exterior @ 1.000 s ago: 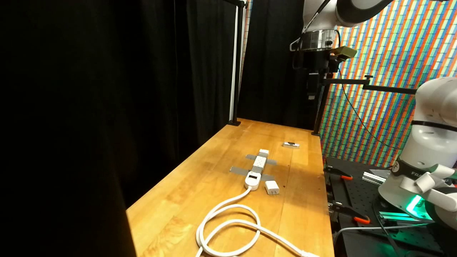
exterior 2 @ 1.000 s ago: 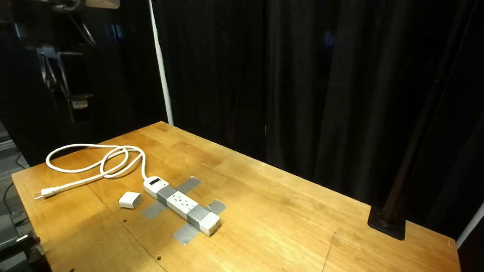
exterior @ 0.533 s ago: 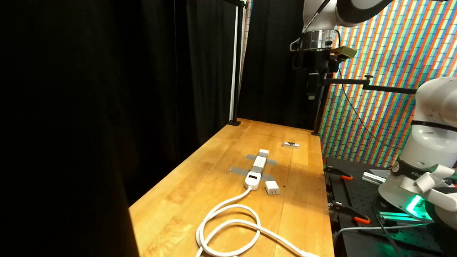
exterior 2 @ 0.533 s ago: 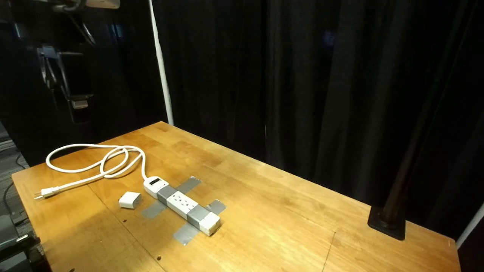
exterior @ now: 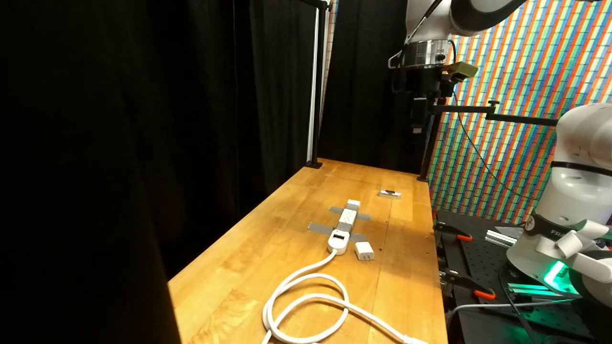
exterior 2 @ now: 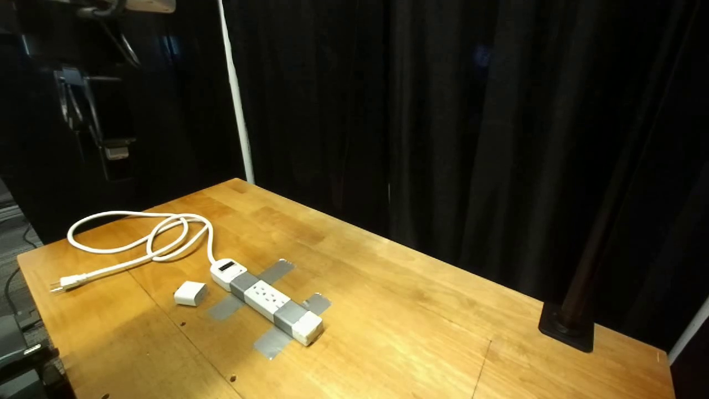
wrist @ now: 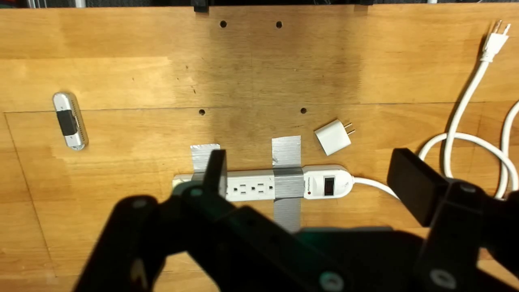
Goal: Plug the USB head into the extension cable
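The USB head is a small white block lying on the table beside the extension cable's switch end. It shows in both exterior views. In the wrist view the USB head has its two metal prongs pointing up and right. The extension cable is a white socket strip held to the table by grey tape. In the wrist view the strip shows its sockets, partly hidden by a finger. My gripper is wide open and empty, high above the table; it also shows in an exterior view.
The white cord lies in loops, ending in a plug. A small silver and black object lies on the wooden table. A black post base stands at the table edge. Clamps line one side.
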### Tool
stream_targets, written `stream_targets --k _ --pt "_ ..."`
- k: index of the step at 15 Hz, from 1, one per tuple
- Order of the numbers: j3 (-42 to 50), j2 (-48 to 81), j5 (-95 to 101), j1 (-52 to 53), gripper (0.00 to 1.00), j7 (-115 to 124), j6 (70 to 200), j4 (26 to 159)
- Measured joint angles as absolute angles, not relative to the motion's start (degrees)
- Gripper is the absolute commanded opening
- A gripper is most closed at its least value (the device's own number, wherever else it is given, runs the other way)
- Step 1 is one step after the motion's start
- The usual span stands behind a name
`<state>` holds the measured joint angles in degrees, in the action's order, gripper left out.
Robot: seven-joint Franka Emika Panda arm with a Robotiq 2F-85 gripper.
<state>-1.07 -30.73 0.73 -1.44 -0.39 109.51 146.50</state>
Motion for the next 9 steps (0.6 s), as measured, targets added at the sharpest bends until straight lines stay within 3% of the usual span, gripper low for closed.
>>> stream_targets --k 5,9 --pt "-1.5 -29.5 2.2 -2.4 1.0 5.7 111.8 147.1" --pt "-1.6 -23.7 1.0 -2.1 1.0 8.5 123.6 148.7"
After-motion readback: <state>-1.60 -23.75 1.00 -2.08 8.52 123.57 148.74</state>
